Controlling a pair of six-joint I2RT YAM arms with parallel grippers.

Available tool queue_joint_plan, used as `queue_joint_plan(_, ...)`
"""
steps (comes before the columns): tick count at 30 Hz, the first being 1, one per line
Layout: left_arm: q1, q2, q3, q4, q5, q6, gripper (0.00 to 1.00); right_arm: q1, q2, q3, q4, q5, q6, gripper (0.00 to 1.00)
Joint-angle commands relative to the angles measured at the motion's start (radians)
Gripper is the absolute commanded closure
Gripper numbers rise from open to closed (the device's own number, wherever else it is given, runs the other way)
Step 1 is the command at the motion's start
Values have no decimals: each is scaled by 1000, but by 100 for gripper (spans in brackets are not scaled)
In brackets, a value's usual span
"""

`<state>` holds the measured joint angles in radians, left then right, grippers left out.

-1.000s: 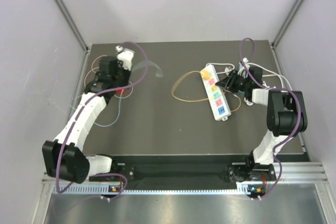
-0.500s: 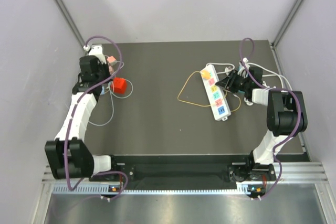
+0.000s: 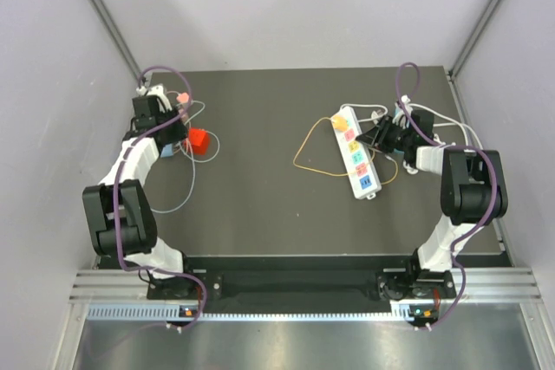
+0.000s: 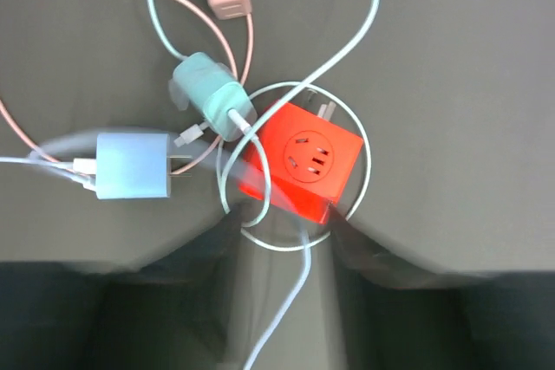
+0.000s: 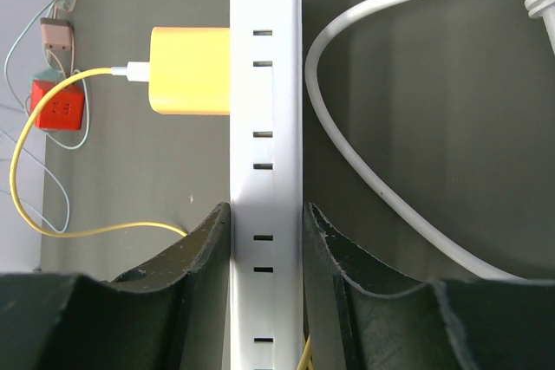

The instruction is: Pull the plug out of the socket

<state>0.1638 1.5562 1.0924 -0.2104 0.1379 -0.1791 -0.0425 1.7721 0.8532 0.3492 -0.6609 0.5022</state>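
My left gripper (image 4: 282, 238) has opened, leaving the blue plug (image 4: 130, 166) near the red cube (image 4: 299, 162); my right gripper (image 5: 266, 223) still clamps the power strip (image 5: 264, 84).

white power strip (image 5: 264, 171), yellow plug (image 5: 191, 69), red cube socket (image 4: 299, 162).

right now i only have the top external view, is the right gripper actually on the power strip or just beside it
observer: yes, the right gripper is shut on the power strip, one finger on each side
operator: yellow plug in or out
observer: the yellow plug sits flush against the strip, no gap
operator: anything in the red cube
observer: the left wrist view shows the red cube with its facing socket empty
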Motion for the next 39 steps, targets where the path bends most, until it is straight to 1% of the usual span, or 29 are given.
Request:
queue_joint_plan(1,6,-41,26,65,45,-42,44,-7,-3,26,8,-13,-10,100)
queue_joint_plan(3,6,-90,1,80,57,-46,35,-7,1,24,8,-16,-11,100)
queue_joint_plan(4,5,-105,-5,82,60,-52,28,-7,3,26,7,-17,-11,100)
queue_joint_plan(7,5,-175,-32,94,100,-65,21,-5,4,27,7,-19,-14,100)
queue_joint_plan(9,8,-225,-60,111,149,-75,9,-2,3,27,5,-19,-19,100)
queue_joint_plan(11,6,-258,-92,153,179,-123,1,1,3,30,4,-20,-24,100)
queue_joint_plan(12,6,-265,-100,163,242,-140,1,3,-2,32,1,-22,-30,100)
queue_joint_plan(13,6,-268,-104,175,274,-198,1,3,-3,32,1,-23,-34,100)
queue_joint_plan(15,6,-249,-123,251,385,-268,1,10,-7,33,-3,-25,-48,100)
queue_joint_plan(16,2,-236,-124,273,495,-349,1,12,-7,35,-6,-26,-51,100)
queue_joint_plan(17,-12,-204,-130,301,532,-387,1,18,-7,40,-7,-28,-53,100)
queue_joint_plan(18,-59,-187,-131,354,558,-411,1,20,-7,43,-10,-31,-63,100)
queue_joint_plan(19,-96,-168,-123,355,568,-428,1,29,-7,44,-16,-28,-70,100)
queue_joint_plan(20,-139,-136,-96,347,554,-422,1,32,-8,46,-18,-28,-74,100)
queue_joint_plan(21,-235,-118,-77,324,533,-416,1,35,-11,47,-22,-26,-86,100)
queue_joint_plan(23,-314,-44,-16,316,481,-440,1,35,-13,55,-33,-23,-100,100)
queue_joint_plan(24,-373,-13,4,325,467,-469,1,35,-17,55,-35,-17,-114,100)
queue_joint_plan(25,-398,20,41,332,454,-535,1,70,-20,55,-38,-14,-122,100)
queue_joint_plan(26,-420,83,58,338,428,-565,1,73,-23,58,-45,-9,-128,100)
queue_joint_plan(27,-463,112,75,353,414,-618,1,75,-28,58,-49,-6,-137,100)
queue_joint_plan(29,-497,200,132,353,369,-661,1,82,-34,61,-52,-2,-148,100)
queue_joint_plan(30,-529,229,152,352,353,-678,1,87,-40,63,-55,1,-157,100)
queue_joint_plan(33,-578,317,224,348,297,-724,1,102,-52,64,-62,10,-174,100)
queue_joint_plan(37,-606,428,317,338,273,-755,1,127,-66,69,-70,18,-195,100)
queue_joint_plan(39,-618,461,345,333,269,-766,1,136,-68,70,-73,24,-208,100)
